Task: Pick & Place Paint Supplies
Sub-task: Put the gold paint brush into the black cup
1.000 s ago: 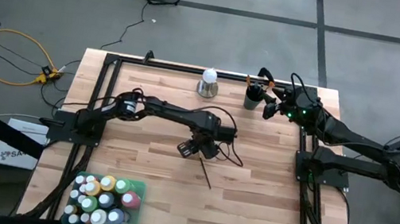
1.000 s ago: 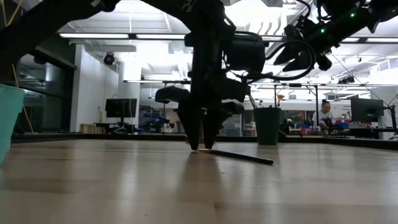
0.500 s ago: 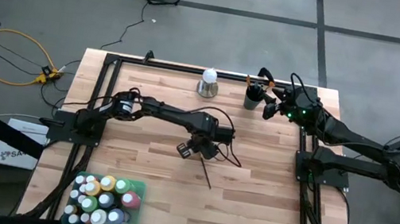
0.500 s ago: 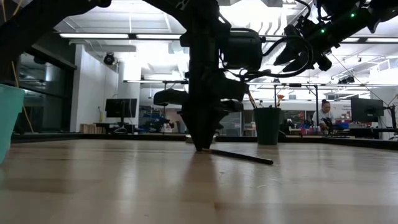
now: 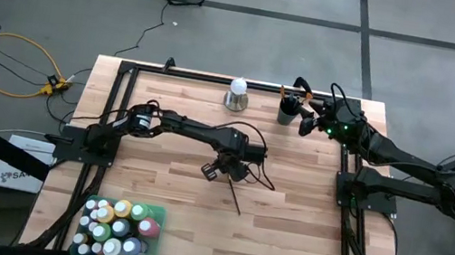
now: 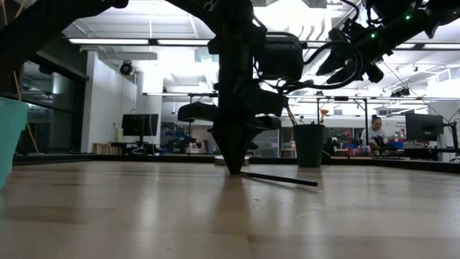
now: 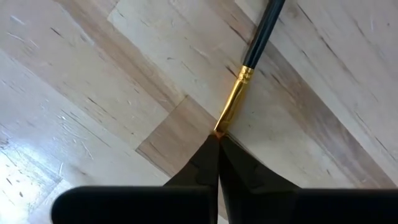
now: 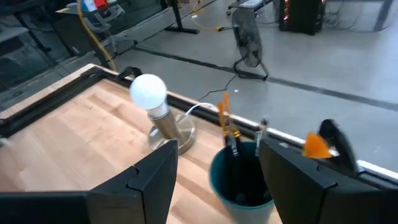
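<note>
Now left claw [image 7: 217, 140] pinches brush [image 7: 239, 93] tip.

We see a pale wood-plank table [image 5: 172, 187] framed by black rails; a thin dark brush [image 5: 234, 200] lies flat near its middle; a green tray of paint bottles [image 5: 119, 230] sits at the near left corner; a white ball on a metal base [image 5: 236, 93] and a dark green cup [image 5: 289, 111] stand along the far edge.

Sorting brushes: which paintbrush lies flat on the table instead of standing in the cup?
The black-handled paintbrush with the gold ferrule, mid-table, pinched at its tip by the left gripper.
</note>
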`<control>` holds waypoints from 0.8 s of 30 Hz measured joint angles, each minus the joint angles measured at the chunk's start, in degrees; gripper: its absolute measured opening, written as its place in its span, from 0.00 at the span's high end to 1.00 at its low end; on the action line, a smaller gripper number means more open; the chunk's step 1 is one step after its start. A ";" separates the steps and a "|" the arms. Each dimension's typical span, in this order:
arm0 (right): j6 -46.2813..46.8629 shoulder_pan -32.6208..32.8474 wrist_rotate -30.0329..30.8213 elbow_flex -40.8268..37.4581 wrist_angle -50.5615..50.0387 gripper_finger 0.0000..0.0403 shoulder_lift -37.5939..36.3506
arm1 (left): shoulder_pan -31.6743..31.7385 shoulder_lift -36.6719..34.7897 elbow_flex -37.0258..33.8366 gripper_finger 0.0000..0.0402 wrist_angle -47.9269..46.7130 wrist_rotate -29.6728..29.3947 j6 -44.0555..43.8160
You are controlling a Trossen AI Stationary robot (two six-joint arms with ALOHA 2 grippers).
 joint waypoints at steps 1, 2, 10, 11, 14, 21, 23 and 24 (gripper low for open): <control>0.48 0.00 -0.67 0.00 -0.03 0.46 0.00 | 0.00 -0.23 -0.06 1.00 -0.02 -0.44 -0.26; 1.00 0.00 -1.52 0.00 -0.09 0.46 0.00 | -0.01 -0.26 -0.09 1.00 -0.02 -0.86 -0.34; 2.81 0.00 -5.76 0.00 -0.90 0.46 0.00 | -0.18 -1.10 5.43 1.00 -3.77 -4.13 -0.66; 3.31 0.02 -5.93 0.00 -0.94 0.46 0.00 | -0.20 -1.14 6.32 1.00 -4.43 -4.72 -0.64; 6.50 -0.01 -5.98 0.00 -1.29 0.46 0.00 | -0.24 -1.29 9.14 1.00 -4.89 -6.23 -0.25; 8.97 -0.13 -8.54 0.00 -1.20 0.46 -0.41 | -0.21 -2.14 16.57 1.00 -11.69 -10.38 -0.09; 10.60 -0.17 -10.20 0.00 -1.21 0.46 -0.47 | -0.49 -2.29 19.06 1.00 -12.16 -12.43 0.09; 11.42 -0.20 -11.37 0.00 -1.27 0.46 -0.48 | -0.55 -2.32 20.35 1.00 -13.28 -13.78 0.51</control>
